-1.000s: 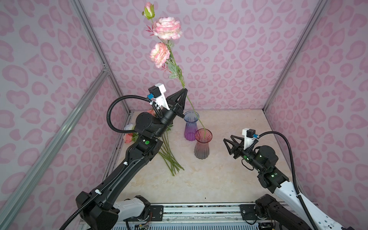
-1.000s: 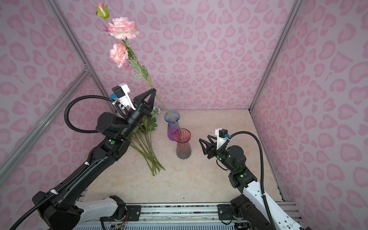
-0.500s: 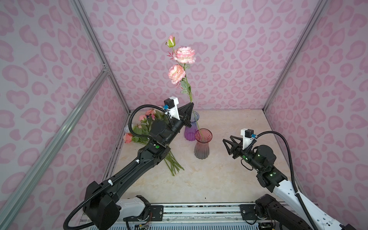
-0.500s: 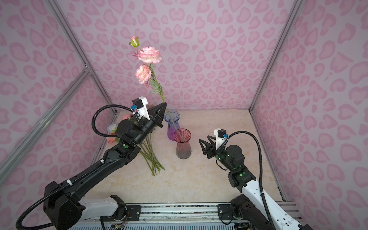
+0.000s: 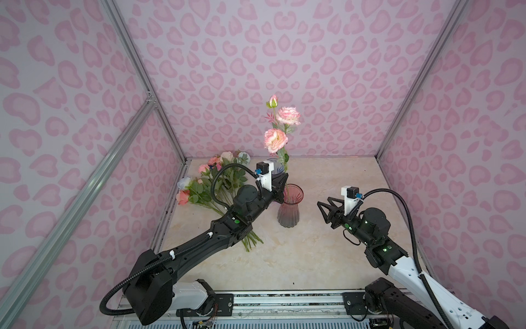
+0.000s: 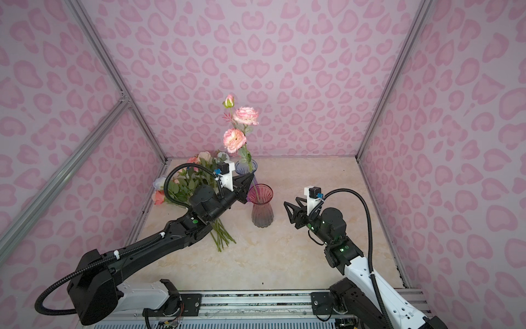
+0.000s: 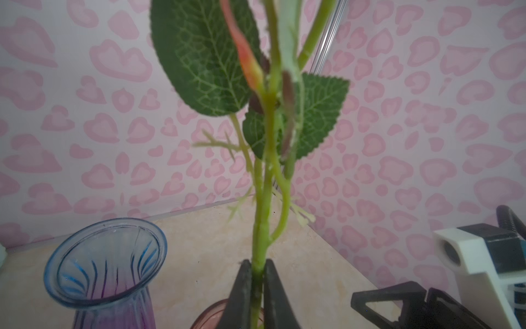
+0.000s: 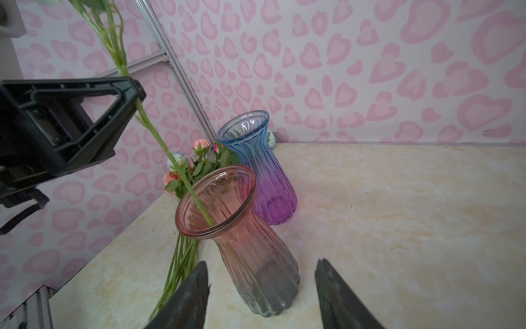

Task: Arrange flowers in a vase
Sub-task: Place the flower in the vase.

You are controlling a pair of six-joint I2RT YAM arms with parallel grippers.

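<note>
Dipping inside pink vase (image 8: 256, 256) rim, flower stem (image 7: 260, 233) pinched by left jaws.

Pink-bloomed stem (image 5: 274, 139), nearly upright, dips into pink vase (image 5: 289, 210), perhaps partway.

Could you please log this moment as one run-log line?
left gripper: shut on pink flower stem | stem end: inside pink vase | right gripper: open, empty

We had our left arm (image 5: 199, 247) stretched forward and inward from its base, our left gripper (image 7: 257, 266) pinching a flower stem (image 7: 263, 199) between its fingertips. Our right arm (image 5: 398, 265) sat bent low, our right gripper (image 8: 262, 273) pointing inward, jaws apart, holding nothing.
</note>
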